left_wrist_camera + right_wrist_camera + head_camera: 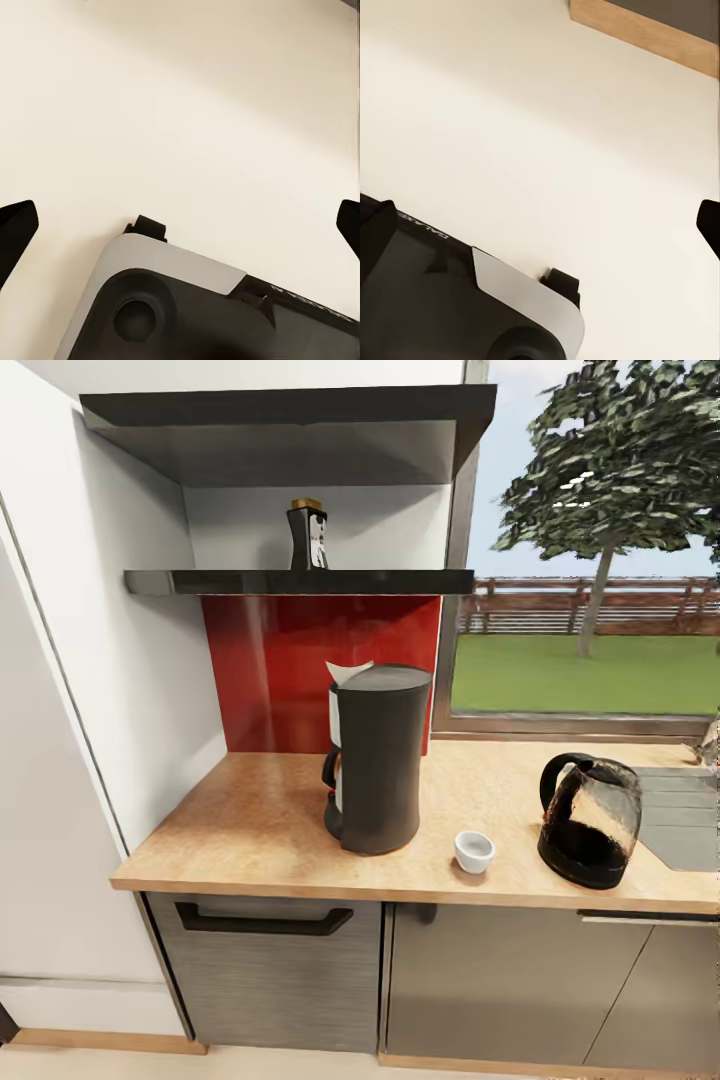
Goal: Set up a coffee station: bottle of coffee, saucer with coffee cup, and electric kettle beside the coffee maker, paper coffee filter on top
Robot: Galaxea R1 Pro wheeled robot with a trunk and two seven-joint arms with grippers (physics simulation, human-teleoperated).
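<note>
So far, partway. Coffee maker (378,760) stands on the surface (250,810), as required. White paper filter (345,672) pokes up at its top rear edge; looks placed, though I can't tell how well it sits. Electric kettle (590,820) is on the surface too, off to the maker's right with a gap, so maybe close enough, maybe needs a nudge. Coffee cup (474,851) sits between maker and kettle, near the front edge, directly on the wood; I see no saucer under it. Bottle of coffee (308,535) is upright on the kitchen shelf (300,581) above the maker, not moved yet.

Left: bottle down, saucer under cup.

Both pincers hang low over pale floor, empty: left pincer (180,225) spread wide, right pincer (540,225) spread wide too.
</note>
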